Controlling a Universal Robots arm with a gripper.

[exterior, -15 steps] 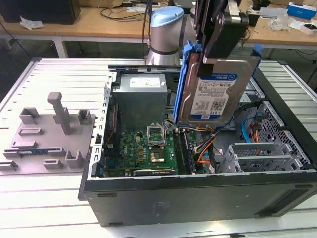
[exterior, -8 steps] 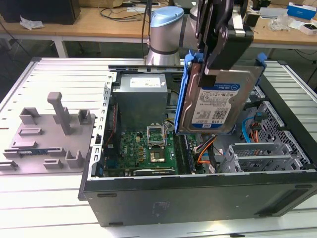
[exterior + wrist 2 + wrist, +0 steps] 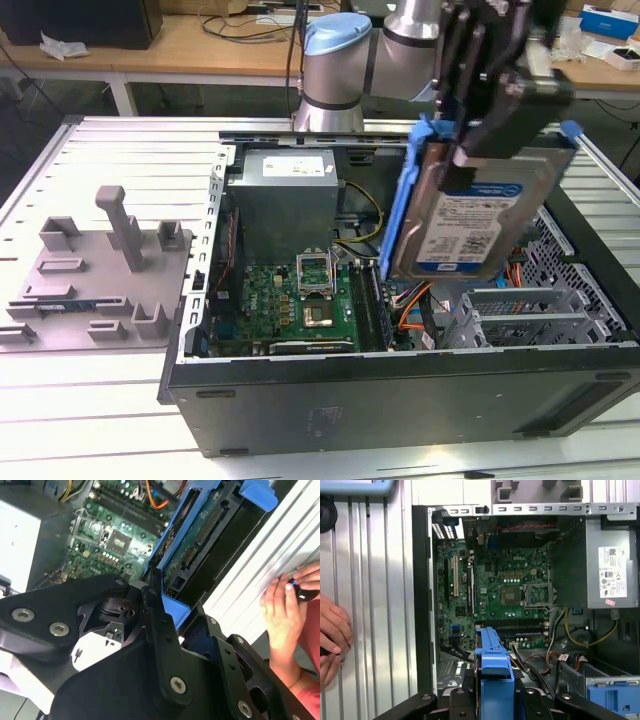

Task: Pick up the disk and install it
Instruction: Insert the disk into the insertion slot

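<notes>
**Disk held over open case**
The flat rectangular silver disk in its blue plastic rail frame [image 3: 470, 215] is clamped at its upper edge by the fingers of the black gripper [image 3: 478, 140] and held upright above the open black computer case [image 3: 400, 385]. Open room is seen beneath its lower edge, over the grey metal drive cage [image 3: 520, 310]. The green motherboard [image 3: 300, 300] lies beside, with the grey power supply box [image 3: 285, 200] beyond. A person's hand [image 3: 332, 635] is seen on the ribbed metal table [image 3: 380, 605], outside the case wall.

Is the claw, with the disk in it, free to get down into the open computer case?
Probably yes: the claw holds the disk above the case, its side panel off, and nothing shows between disk and the metal bay below.
</notes>
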